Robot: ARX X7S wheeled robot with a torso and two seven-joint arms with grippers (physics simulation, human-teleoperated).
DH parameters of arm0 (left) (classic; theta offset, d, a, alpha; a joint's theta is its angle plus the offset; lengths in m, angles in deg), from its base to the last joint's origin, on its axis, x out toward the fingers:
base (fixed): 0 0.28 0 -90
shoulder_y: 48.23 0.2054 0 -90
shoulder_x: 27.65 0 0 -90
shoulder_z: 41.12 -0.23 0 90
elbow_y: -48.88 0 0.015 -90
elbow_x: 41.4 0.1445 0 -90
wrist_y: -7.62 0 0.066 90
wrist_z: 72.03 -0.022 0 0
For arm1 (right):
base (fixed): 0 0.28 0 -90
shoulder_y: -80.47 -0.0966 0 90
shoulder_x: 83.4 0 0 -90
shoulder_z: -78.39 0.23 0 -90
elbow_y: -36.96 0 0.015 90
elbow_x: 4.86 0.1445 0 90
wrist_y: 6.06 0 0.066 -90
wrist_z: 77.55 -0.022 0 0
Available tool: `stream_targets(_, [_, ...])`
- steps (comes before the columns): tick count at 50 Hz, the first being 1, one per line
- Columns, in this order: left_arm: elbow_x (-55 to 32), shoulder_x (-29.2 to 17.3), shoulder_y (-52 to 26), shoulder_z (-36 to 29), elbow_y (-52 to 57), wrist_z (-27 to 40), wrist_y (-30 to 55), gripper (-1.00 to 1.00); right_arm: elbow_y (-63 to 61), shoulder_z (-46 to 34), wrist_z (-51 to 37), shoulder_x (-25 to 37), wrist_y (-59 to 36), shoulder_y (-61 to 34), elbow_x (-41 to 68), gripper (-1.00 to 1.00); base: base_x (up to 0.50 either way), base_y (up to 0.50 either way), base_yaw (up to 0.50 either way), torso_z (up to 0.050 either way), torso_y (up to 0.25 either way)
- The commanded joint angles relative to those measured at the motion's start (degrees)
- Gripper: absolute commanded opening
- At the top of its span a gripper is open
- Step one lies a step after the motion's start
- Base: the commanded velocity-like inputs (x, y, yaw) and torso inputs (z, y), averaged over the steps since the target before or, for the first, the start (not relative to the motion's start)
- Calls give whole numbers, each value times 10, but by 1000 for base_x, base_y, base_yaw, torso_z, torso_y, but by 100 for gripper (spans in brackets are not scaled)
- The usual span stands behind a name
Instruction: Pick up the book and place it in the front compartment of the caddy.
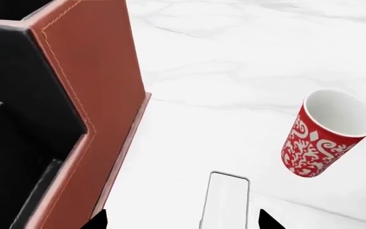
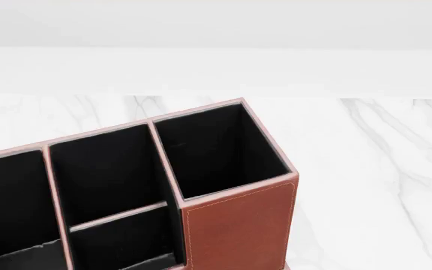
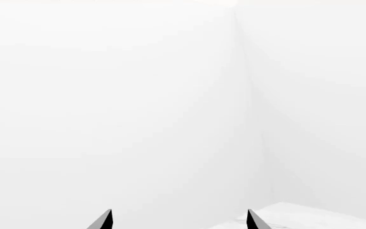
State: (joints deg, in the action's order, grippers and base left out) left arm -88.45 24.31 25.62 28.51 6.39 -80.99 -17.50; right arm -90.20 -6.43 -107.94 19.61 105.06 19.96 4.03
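Note:
The reddish-brown leather caddy [image 2: 238,225] fills the lower left of the head view. Its front compartment [image 2: 107,174] is the black middle pocket, with a low crossbar [image 2: 118,216] on its far side. In the left wrist view the caddy's outer wall [image 1: 100,71] stands beside the marble. A thin rectangular slab, pale in this view, looks like the book [image 1: 224,200]. It sits between the spread fingertips of my left gripper [image 1: 183,220], which is open and not touching it. My right gripper [image 3: 179,219] is open, holds nothing and faces a white wall. Neither gripper shows in the head view.
A red-and-white patterned cup [image 1: 326,133] stands on the marble table [image 1: 234,71] beyond the book. The caddy also has a square end pocket [image 2: 216,152], a middle pocket [image 2: 126,242] beyond the crossbar and a left pocket [image 2: 6,208]. A marble corner [image 3: 310,217] shows under the right gripper.

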Motion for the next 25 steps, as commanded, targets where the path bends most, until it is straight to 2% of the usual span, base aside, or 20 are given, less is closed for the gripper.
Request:
stream_targets(1, [49, 7, 8, -42, -6, -20, -32, 100, 0, 9, 12, -9, 11, 7, -16, 100, 0, 0, 0, 0, 0])
stream_targets(7, [79, 0, 5, -76, 2, -17, -36, 100, 1, 8, 11, -7, 14, 8, -15, 100, 0, 0, 0, 0, 0])
stream_targets(18, [82, 0, 1, -92, 4, -17, -35, 100, -2, 4, 7, -3, 8, 3, -15, 100, 0, 0, 0, 0, 0])
stream_targets(25, [119, -6, 6, -133, -9, -17, -51, 100, 1, -3, 6, 0, -4, -9, -17, 100, 0, 0, 0, 0, 0])
